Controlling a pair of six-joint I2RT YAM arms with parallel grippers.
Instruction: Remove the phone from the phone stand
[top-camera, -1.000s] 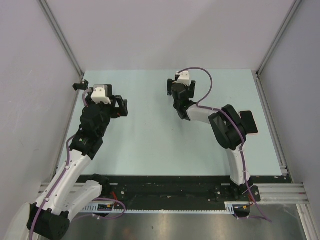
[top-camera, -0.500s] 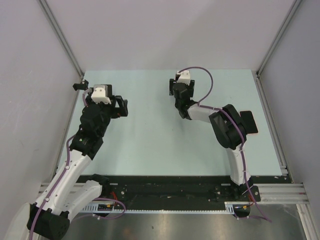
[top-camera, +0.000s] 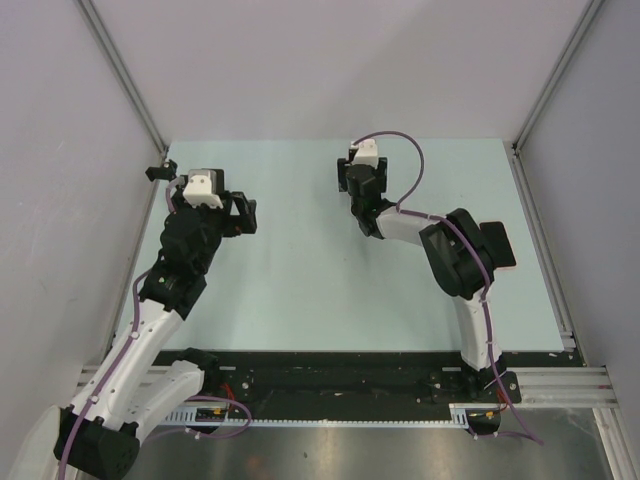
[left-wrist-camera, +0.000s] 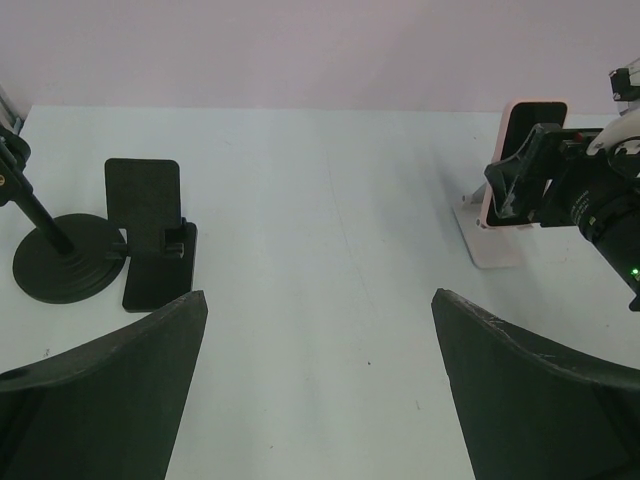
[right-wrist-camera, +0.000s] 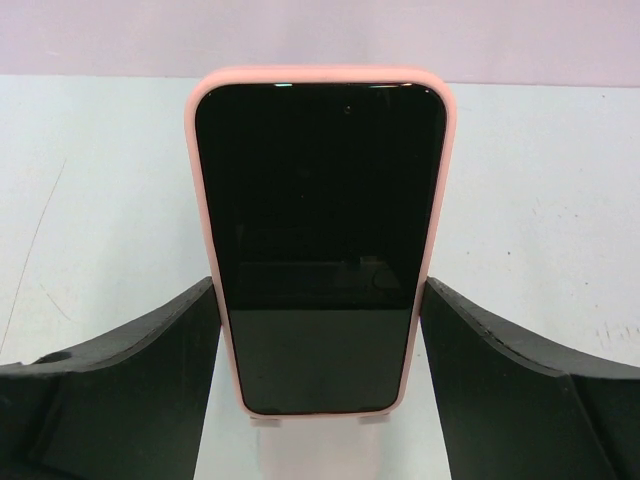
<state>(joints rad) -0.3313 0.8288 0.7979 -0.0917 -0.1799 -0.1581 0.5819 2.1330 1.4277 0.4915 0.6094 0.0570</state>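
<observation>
Clamping my right fingers against both sides of the phone, which sits in the phone stand, not yet lifted out; my left fingers gape wide, empty.

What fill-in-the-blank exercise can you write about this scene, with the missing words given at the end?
1. The right fingers flank a phone in a ___ case.
2. The left fingers are wide ___.
3. The black stand carries ___ phone.
Missing words: pink; open; no.
</observation>
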